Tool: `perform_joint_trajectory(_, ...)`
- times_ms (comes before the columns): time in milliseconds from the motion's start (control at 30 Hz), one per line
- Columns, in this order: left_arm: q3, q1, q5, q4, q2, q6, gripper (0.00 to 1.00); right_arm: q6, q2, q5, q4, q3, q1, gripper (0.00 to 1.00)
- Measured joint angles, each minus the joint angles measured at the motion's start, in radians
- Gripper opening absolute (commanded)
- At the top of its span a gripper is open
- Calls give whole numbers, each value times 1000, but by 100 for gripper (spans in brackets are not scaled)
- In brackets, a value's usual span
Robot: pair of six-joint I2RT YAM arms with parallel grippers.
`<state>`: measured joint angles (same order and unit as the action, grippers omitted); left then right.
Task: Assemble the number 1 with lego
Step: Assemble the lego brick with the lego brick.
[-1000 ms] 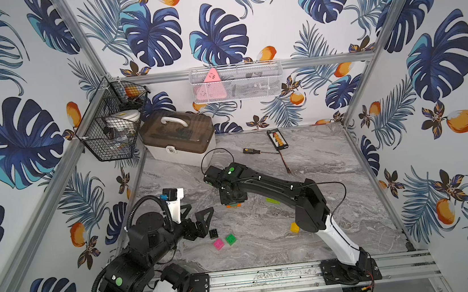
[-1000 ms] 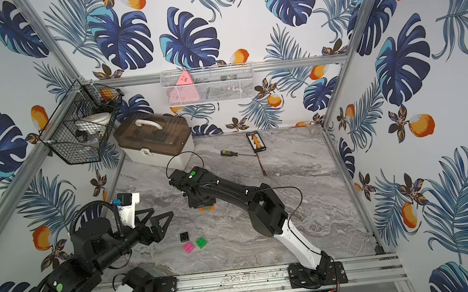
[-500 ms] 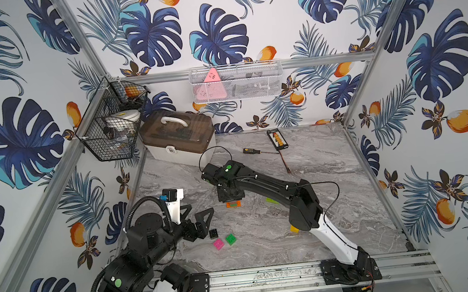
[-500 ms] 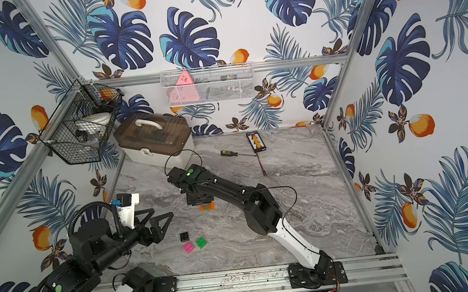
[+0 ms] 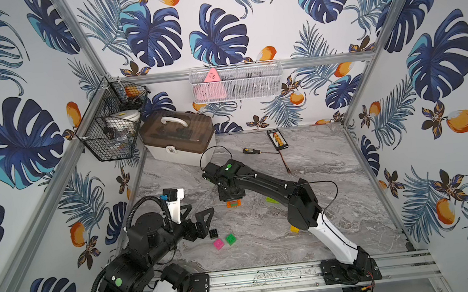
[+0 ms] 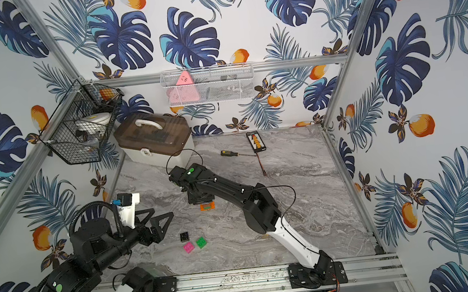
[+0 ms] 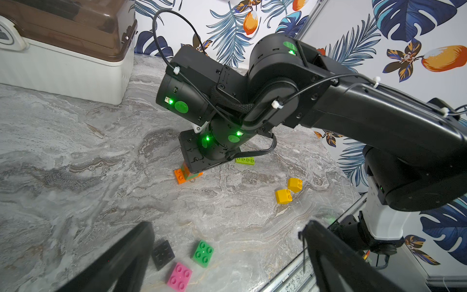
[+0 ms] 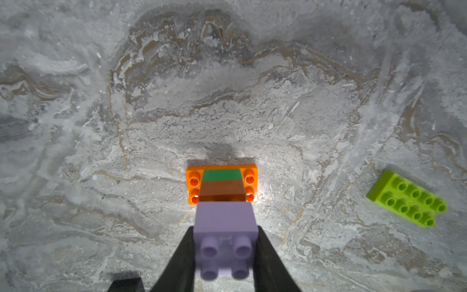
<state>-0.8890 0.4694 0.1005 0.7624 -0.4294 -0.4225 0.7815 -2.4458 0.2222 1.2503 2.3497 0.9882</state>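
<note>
A small lego stack stands mid-table: an orange brick (image 8: 194,182) as base, then a green square (image 8: 222,175), a brown one (image 8: 222,191) and a lilac brick (image 8: 225,220) on top. My right gripper (image 8: 225,252) points straight down and is shut on the lilac brick. From above the orange base (image 5: 233,203) and a bit of green show under the right gripper (image 5: 231,196). My left gripper (image 7: 226,227) hangs open and empty near the front left, over loose black (image 7: 163,254), pink (image 7: 179,276) and green (image 7: 203,253) bricks. A lime brick (image 8: 406,202) lies beside the stack.
Two yellow bricks (image 7: 283,196) lie on the marble by the right arm's base. A white box with a brown lid (image 5: 178,139) stands at the back left, with a screwdriver (image 5: 249,151) and abacus (image 5: 277,139) at the back. A metal rail (image 5: 270,276) bounds the front edge.
The right arm's elbow has shifted slightly while its gripper stays on the stack. The left arm and the loose bricks have not moved.
</note>
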Motion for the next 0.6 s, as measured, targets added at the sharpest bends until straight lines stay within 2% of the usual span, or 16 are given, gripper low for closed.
perform_joint_trajectory(600,0,0,0,0,-3,0,99,-113,-6,-34,-5,12,-3,26)
